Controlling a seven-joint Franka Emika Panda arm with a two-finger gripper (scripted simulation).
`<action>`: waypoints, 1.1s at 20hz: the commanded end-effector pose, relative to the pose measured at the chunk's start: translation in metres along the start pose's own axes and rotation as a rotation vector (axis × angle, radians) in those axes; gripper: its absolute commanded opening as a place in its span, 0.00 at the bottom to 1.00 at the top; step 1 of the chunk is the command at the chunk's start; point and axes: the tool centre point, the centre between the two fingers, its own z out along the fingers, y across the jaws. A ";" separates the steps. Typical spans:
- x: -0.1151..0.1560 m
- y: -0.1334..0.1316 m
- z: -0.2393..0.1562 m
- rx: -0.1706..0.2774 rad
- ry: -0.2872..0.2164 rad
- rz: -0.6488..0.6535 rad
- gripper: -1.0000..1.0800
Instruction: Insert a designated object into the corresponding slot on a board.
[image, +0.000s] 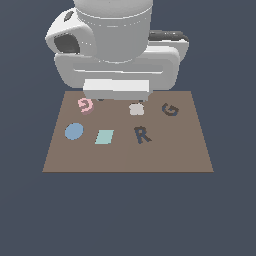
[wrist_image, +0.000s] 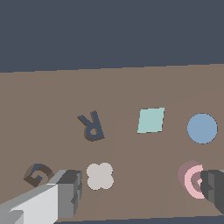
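Fingers (wrist_image: 65, 192) are spread wide from what I see on the wrist view, holding nothing, one beside the pale clover shape (wrist_image: 99, 176) and the other hiding part of the pink G (wrist_image: 192, 179) from above. On the exterior view the pink G (image: 85, 105) lies flat on the board (image: 125, 155), toward that view's left and far edge, above the blue disc (image: 74, 131). I read the G slot (image: 170, 109) well apart on the right, the R recess (image: 142, 135) and teal square (image: 104, 136) between them.
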 end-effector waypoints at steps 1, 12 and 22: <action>0.000 0.000 0.000 0.000 0.000 0.000 0.96; -0.014 0.014 0.015 0.001 -0.003 -0.058 0.96; -0.045 0.052 0.053 0.003 -0.011 -0.204 0.96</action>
